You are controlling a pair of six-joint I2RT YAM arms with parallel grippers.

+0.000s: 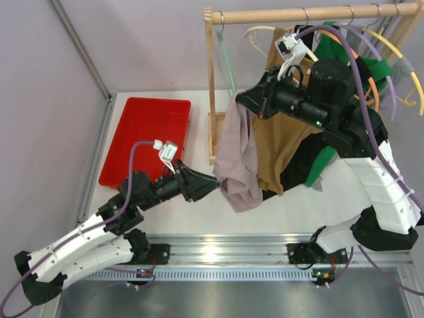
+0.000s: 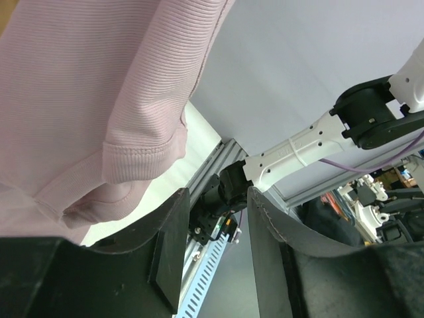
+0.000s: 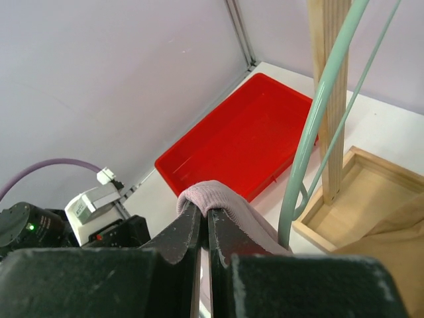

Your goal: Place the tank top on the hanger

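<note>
Beside rack post, right pincer clamping tank top, left pincer open below, brown top alongside

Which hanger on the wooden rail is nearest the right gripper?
The thin pale mint-green plastic hanger, right beside the right gripper pinching the mauve fabric tank top; the cream hanger and orange hanger hang farther along the rail.

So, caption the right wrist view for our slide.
Shut right gripper pinches pale mauve fabric tank top beside mint-green plastic hanger.
</note>
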